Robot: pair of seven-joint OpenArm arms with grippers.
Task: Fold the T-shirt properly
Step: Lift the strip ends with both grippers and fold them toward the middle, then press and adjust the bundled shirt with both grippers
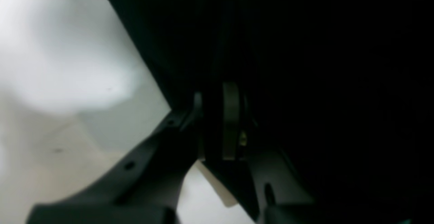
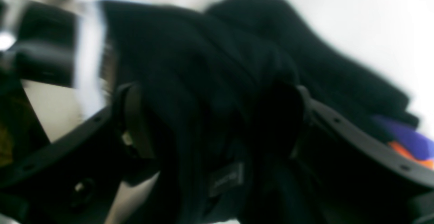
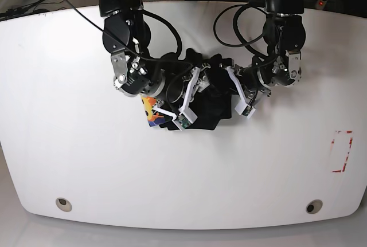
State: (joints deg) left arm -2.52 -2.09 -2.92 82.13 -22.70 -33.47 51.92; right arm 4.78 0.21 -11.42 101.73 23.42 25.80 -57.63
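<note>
the t-shirt is seen bunched into a dark heap on the white table, toward the far middle of it, between the 2 arms. a patch of orange, yellow and blue print is shown at the heap's edge in the base view.

the right gripper is held over the cloth with its 2 jaws spread wide; black folds are seen between them, and a small sewn label is visible low in the right wrist view. whether the cloth reaches into the gap or only lies below it cannot be told, since that view is blurred.

the left gripper is seen with its jaws drawn nearly together, and a thin dark fold of the shirt is pinched between them. most of the left wrist view is filled by black cloth, with pale table beside it.

a red marked rectangle is placed well apart from the shirt, near the table's edge.
</note>
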